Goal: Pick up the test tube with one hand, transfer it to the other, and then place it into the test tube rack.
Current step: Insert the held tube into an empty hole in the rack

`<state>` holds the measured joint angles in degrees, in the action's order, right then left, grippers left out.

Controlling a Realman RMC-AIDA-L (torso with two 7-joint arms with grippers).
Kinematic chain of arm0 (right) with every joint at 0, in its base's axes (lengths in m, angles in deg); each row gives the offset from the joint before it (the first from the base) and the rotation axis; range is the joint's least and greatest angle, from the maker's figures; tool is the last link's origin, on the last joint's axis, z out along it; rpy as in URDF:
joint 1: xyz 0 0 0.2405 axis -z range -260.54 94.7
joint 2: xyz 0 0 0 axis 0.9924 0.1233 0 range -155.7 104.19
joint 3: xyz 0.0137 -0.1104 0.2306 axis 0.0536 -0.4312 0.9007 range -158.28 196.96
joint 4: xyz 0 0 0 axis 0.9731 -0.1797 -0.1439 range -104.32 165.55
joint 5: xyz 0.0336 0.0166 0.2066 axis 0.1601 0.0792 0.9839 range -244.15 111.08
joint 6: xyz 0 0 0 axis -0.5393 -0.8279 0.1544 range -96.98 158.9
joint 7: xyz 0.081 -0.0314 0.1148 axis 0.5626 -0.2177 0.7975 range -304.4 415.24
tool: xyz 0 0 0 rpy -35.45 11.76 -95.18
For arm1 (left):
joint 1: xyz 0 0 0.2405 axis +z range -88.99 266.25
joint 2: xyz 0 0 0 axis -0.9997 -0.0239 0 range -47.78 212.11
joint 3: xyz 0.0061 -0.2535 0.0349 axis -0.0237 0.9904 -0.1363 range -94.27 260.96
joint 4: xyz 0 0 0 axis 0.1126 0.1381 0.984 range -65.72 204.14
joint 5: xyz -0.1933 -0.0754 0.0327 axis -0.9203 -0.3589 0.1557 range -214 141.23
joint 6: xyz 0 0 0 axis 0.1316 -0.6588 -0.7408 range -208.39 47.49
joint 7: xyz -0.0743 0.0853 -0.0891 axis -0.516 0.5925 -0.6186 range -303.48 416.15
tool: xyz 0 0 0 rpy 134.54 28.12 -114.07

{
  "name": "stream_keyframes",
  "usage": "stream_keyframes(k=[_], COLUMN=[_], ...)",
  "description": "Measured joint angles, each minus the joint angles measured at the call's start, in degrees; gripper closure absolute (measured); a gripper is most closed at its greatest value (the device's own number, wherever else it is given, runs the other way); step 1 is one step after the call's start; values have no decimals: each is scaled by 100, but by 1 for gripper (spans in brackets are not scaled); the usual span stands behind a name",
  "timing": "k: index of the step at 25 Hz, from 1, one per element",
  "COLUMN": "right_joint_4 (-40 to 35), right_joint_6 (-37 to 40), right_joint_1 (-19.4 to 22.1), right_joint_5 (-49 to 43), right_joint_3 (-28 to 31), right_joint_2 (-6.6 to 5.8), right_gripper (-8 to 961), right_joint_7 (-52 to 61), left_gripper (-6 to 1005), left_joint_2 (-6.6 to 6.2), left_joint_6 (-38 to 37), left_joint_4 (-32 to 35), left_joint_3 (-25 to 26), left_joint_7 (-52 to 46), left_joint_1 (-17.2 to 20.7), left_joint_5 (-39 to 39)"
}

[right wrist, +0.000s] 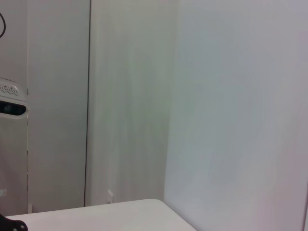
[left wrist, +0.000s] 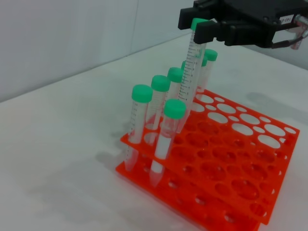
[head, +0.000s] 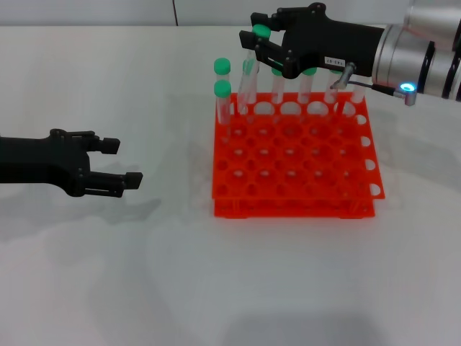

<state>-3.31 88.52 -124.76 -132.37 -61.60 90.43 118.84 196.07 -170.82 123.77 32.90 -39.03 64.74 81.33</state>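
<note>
Your right gripper (head: pixel 261 45) has its fingers closed on the slim clear green-capped test tube (left wrist: pixel 190 67), tilted above the bright orange-red rack's (head: pixel 292 162) back row, so lowering it off-line could jam it against neighbouring tubes, while your left gripper (head: pixel 121 163) waits open beside the rack.

Nothing fully readable. Right claw (head: pixel 258 42) has a small white label on its black housing, with dark print; characters can't be made out in head view or left wrist view. The test tube (left wrist: pixel 191 72) it holds carries printed graduation marks down its side, with tiny numerals beside them, too small to read. No text visible on the test tube rack (left wrist: pixel 226 159), and none in the right wrist view.
</note>
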Motion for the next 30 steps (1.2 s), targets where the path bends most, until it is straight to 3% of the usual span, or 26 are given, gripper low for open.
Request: stream_keyframes(k=[30], right_joint_4=[150], right_joint_6=[-48], right_joint_1=[69], right_joint_5=[5], right_joint_3=[-106], right_joint_2=[0], right_gripper=[672], right_joint_7=[-307], left_gripper=[132], left_joint_2=[44], left_joint_6=[20], left_joint_4=[-7], left_joint_3=[0], left_joint_7=[0], left_joint_1=[-71], left_joint_5=[17])
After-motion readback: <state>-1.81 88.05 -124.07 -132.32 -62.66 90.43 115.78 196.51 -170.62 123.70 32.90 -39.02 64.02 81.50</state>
